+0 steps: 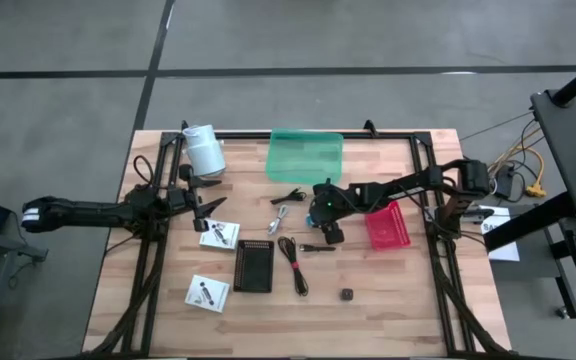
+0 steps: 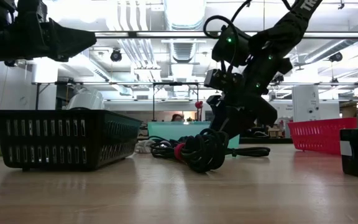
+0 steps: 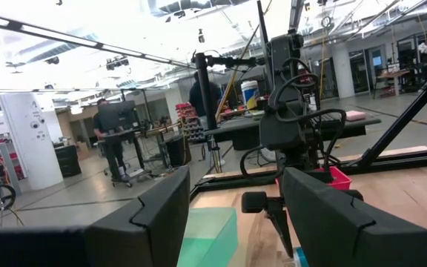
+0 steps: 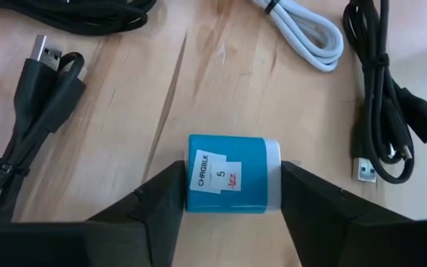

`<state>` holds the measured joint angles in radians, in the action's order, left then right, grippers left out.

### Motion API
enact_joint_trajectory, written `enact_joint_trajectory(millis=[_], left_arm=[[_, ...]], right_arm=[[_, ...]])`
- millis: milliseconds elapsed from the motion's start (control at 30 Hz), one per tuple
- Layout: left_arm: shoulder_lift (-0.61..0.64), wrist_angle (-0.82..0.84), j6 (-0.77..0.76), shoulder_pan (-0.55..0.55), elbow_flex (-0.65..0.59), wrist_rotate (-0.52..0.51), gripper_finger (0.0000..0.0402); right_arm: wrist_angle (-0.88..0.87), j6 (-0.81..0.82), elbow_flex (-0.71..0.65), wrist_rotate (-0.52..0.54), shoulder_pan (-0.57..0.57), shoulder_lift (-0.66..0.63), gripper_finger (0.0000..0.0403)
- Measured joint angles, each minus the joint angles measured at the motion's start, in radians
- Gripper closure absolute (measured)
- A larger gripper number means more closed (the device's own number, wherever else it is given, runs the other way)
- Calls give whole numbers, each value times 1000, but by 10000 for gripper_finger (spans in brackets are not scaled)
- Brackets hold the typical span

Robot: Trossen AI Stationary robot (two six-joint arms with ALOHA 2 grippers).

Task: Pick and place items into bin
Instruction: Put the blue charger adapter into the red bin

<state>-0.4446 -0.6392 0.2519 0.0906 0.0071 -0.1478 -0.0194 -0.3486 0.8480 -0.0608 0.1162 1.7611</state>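
My right gripper (image 1: 325, 222) points down at the table's middle, near the green bin (image 1: 305, 155), and is shut on a small blue block (image 4: 232, 174) with a white label. Around it on the wood lie a coiled white cable (image 4: 310, 33), a black cable (image 4: 391, 111) and another black cable (image 4: 35, 104). Farther toward the near edge lie a red-black cable (image 1: 293, 262), a small black cube (image 1: 348, 294) and two white cards (image 1: 218, 235) (image 1: 206, 292). My left gripper (image 1: 208, 207) hangs open above the table's left part, holding nothing. My right gripper pinches the blue block between its two fingers, one finger (image 4: 165, 196) on its blue end (image 4: 193, 178) and the other on its white end (image 4: 275, 178). The fingers come from above, pointing down. The block lies level, label up; whether it is clear of the wood I cannot tell.
A red basket (image 1: 388, 228) stands right of my right gripper and a black basket (image 1: 253, 266) toward the near edge. A white roll (image 1: 204, 150) stands left of the green bin. A black frame (image 1: 418, 150) borders the table's far, left and right sides.
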Motion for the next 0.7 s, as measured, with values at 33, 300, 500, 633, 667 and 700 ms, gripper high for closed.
enact_joint_trajectory(millis=[33, 300, 500, 633, 667, 700], left_arm=[[0, 0, 0, 0, 0, 0, 201], [0, 0, 0, 0, 0, 0, 201], [0, 0, 0, 0, 0, 0, 201], [0, 0, 0, 0, 0, 0, 201], [0, 0, 0, 0, 0, 0, 201], [0, 0, 0, 0, 0, 0, 201]], right_arm=[[0, 0, 1, 0, 0, 2, 212], [-3, 5, 1, 7, 0, -3, 223], [-13, 1, 14, 13, 0, -6, 224], [-31, 4, 48, 13, 0, -19, 224], [-44, 4, 61, 16, 0, -20, 224], [-66, 4, 75, 25, 0, -20, 225]])
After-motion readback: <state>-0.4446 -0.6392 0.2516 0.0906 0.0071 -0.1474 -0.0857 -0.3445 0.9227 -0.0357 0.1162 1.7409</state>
